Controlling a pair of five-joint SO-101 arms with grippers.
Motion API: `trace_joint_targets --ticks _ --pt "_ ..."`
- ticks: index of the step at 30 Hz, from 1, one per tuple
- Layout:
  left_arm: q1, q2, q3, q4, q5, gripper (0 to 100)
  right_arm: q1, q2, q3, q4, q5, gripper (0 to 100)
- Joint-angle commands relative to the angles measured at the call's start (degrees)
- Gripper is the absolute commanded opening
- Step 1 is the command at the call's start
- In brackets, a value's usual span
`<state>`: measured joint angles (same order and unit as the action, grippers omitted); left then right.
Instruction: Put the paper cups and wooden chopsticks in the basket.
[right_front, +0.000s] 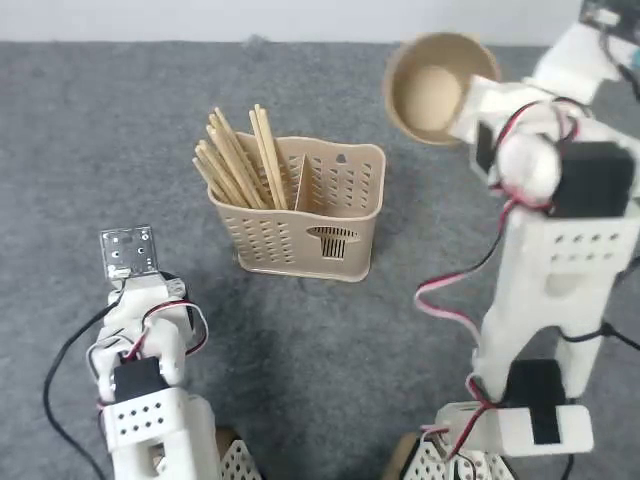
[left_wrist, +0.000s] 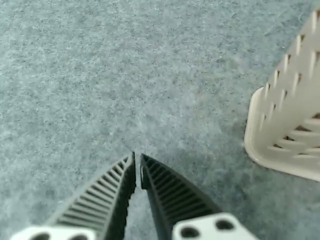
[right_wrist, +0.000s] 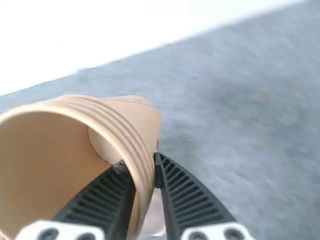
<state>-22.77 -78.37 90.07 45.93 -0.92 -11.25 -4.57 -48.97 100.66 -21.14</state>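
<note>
I see wooden chopsticks already in basket, 9 o'clock compartment. At basket's 1 o'clock, paper cups (nested stack, I judge) aloft, rim pinched between fingers of right gripper. Fingers of left gripper closed, empty, over bench. To do: cups into other compartment.

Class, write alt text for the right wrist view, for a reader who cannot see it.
The right arm's black ribbed tool is shut on the rim of a tan paper cup, one finger inside and one outside, with the cup's open mouth toward the camera. Grey carpet-like table covering lies beyond.
</note>
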Motion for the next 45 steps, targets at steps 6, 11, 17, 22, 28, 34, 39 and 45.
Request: trace_joint_targets --ticks 6,11,17,22,28,34,39,45 --pt "0.0 -0.8 -0.2 -1.1 -0.4 2 -9.6 -3.2 -0.4 2.4 -0.5 0.6" --pt "0.2 -0.8 -0.2 -1.1 -0.4 2 -11.6 -6.7 1.3 2.5 -0.3 0.6" --pt "0.2 -0.8 -0.2 -1.1 -0.5 2 -13.1 -12.4 13.5 2.5 1.7 0.6" --pt "0.2 -0.8 -0.2 -1.1 -0.5 2 -11.6 -12.2 19.6 2.3 4.5 0.6" --pt "0.1 -0.8 -0.2 -1.1 -0.5 2 -9.5 -8.1 20.0 2.3 7.5 0.9" --pt "0.2 -0.8 -0.2 -1.1 -2.3 2 -9.5 -2.6 20.0 2.2 10.5 16.2" --pt "0.2 -0.8 -0.2 -1.1 -2.6 2 -9.6 -0.6 17.6 2.2 10.4 28.5" --pt "0.3 -0.8 -0.1 -1.1 -2.5 2 -9.5 -8.0 11.0 2.2 7.2 28.4"
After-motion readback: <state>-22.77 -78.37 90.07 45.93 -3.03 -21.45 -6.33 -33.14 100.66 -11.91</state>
